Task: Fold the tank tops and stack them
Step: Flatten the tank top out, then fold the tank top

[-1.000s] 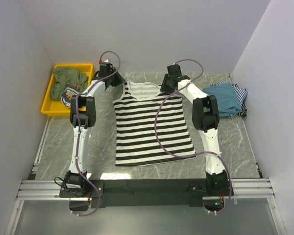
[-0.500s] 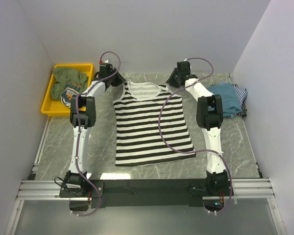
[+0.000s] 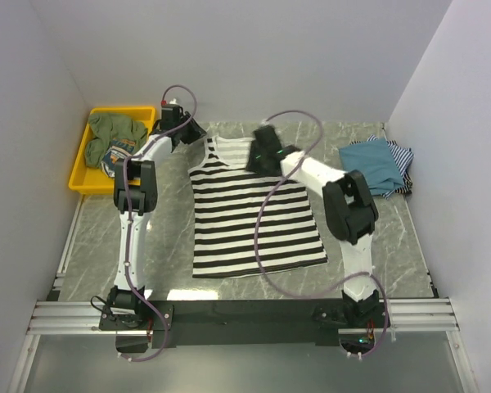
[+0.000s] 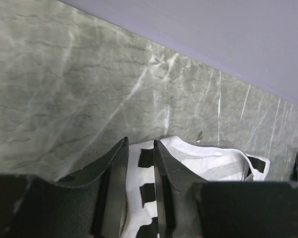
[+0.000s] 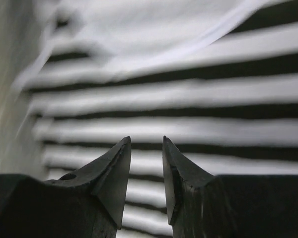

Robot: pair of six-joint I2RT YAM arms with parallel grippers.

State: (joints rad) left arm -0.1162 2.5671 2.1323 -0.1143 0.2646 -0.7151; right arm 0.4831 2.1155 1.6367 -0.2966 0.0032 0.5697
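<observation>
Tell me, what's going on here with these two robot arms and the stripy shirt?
Two robot arms are working on laundry. A black-and-white striped tank top lies spread flat on the table. The left pincer is parted at its left shoulder strap, while the right pincer hangs over the chest area, fingers narrowly parted and holding nothing. The top isn't folded yet. A teal-blue top sits at the far right, and a yellow tray of other cloth sits far left.
</observation>
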